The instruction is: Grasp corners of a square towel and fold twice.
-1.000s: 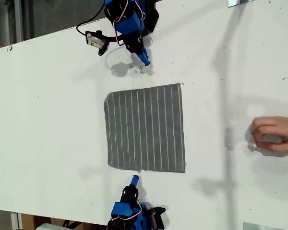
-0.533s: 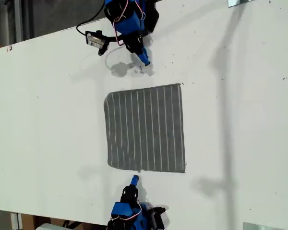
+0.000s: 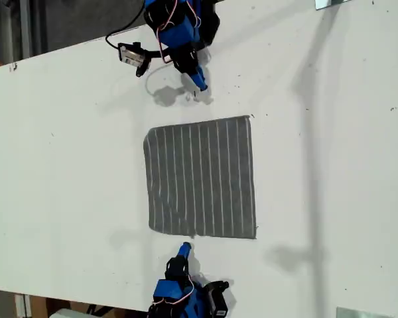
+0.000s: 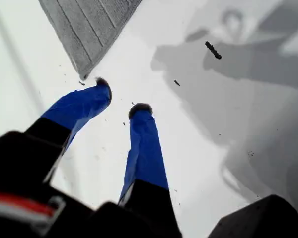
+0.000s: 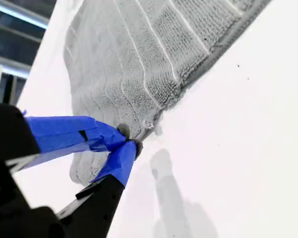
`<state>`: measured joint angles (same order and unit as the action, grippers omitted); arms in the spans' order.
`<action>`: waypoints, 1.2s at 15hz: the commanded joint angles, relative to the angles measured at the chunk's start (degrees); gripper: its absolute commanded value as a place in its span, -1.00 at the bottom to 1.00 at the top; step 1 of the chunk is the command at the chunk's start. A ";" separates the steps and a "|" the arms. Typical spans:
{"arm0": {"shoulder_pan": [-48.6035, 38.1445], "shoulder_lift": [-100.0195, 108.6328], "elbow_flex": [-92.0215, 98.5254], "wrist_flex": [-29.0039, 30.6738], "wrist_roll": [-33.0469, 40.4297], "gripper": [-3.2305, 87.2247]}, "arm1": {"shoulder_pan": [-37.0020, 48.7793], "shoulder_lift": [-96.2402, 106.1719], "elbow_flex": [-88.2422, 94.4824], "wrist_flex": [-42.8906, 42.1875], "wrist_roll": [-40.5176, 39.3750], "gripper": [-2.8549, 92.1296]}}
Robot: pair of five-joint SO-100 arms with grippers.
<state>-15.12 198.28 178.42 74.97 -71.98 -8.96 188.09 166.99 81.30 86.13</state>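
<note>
The towel (image 3: 200, 177) lies flat and unfolded on the white table, dark grey with thin white stripes. Its corners (image 3: 250, 120) (image 3: 154, 227) rest on the surface, none held. My first gripper (image 3: 198, 83) (image 4: 121, 99) hovers open, a short way off the towel edge at the exterior view's top, with one corner (image 4: 87, 72) just beyond its fingertips. My second gripper (image 3: 184, 250) (image 5: 129, 144) is shut on nothing, close to the opposite towel edge (image 5: 139, 54) where the hem has a small bump.
The white table (image 3: 331, 165) stretches wide around the towel. A small camera module (image 3: 129, 54) on a cable hangs beside the first arm. Metal brackets (image 3: 331, 3) (image 3: 358, 313) sit at the exterior view's right corners. Past the exterior view's upper left runs the table edge.
A person's hand that rested on the table at the exterior view's right has withdrawn out of view. The second arm's base has shifted slightly; the towel has not moved.
</note>
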 commanded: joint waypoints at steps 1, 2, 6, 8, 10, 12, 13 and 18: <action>5.89 0.26 0.35 -0.35 -5.89 -0.83 | 1.32 0.18 -1.14 0.53 0.35 -0.67; 6.86 0.26 0.35 -0.35 -12.13 -0.80 | 6.59 0.18 -1.58 0.62 0.26 -0.68; 5.80 0.44 -0.35 -0.53 -17.58 -0.93 | 13.45 0.26 -5.54 4.22 0.35 -0.65; 6.15 0.44 0.18 -1.41 -23.03 -0.93 | 13.54 0.70 -5.27 4.13 0.70 -0.73; 5.45 0.35 0.18 -0.09 -35.07 -0.93 | 9.23 0.18 -1.32 -8.00 -4.48 -0.57; 4.75 0.35 0.44 -0.70 -31.73 -0.90 | 6.68 -12.66 -7.03 -15.29 -7.73 -0.50; 3.60 0.35 0.44 -0.79 -30.67 -0.85 | 4.92 -29.09 -16.61 -15.82 -10.37 -0.49; 1.23 0.35 0.35 -0.88 -26.46 -0.79 | -5.98 -86.57 -49.83 -24.35 -16.00 -0.40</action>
<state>-13.10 198.28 178.68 74.36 -99.05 -12.57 112.68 127.27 58.45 71.19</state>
